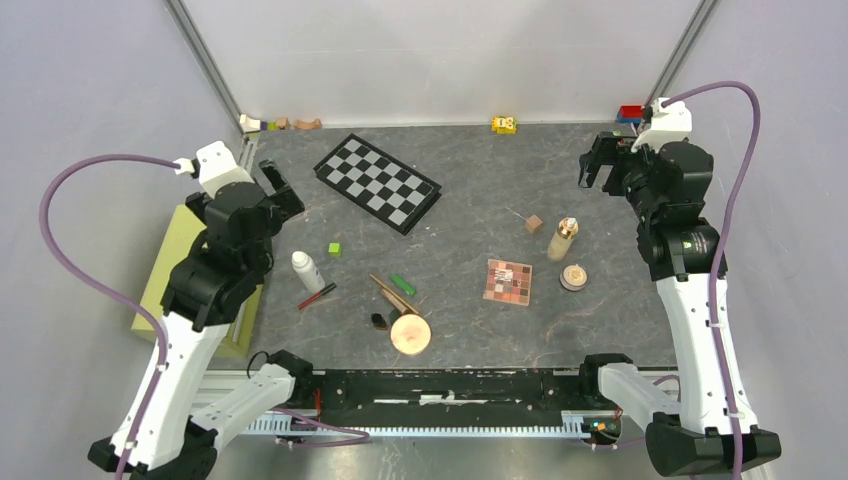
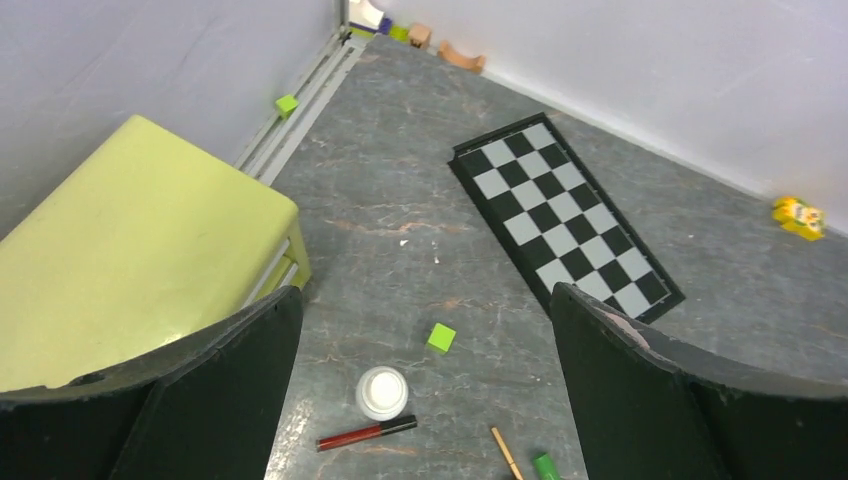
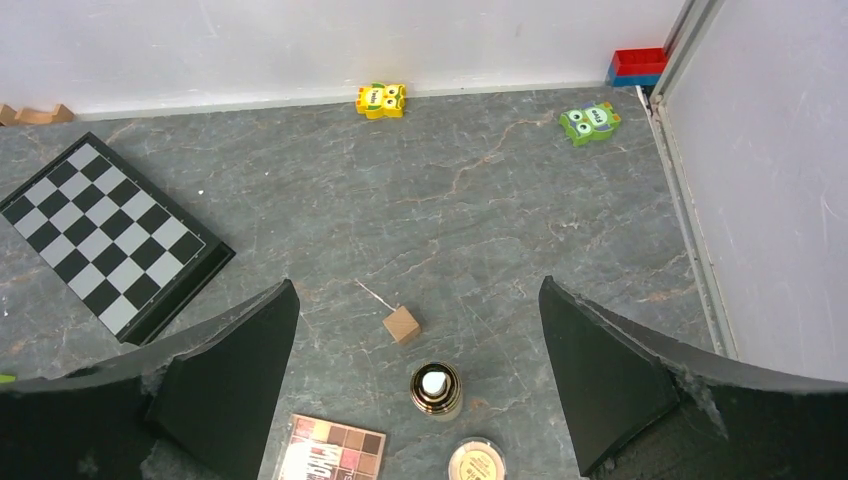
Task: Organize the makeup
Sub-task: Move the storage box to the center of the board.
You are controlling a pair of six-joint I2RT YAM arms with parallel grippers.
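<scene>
With the left gripper (image 1: 282, 188) and right gripper (image 1: 597, 165) both hanging wide open and empty, the left is best lowering squarely around the upright white bottle (image 2: 382, 392), which is standing just beside the red pencil (image 2: 366, 433).

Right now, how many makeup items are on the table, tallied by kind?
Bottles: 2
Round compacts: 2
Tubes: 2
Palette: 1
Red pencil: 1
Black brush: 1
Total: 9

light: bright, even, diffuse | shadows: soft, faint | focus: sharp | wrist views: wide-angle
</scene>
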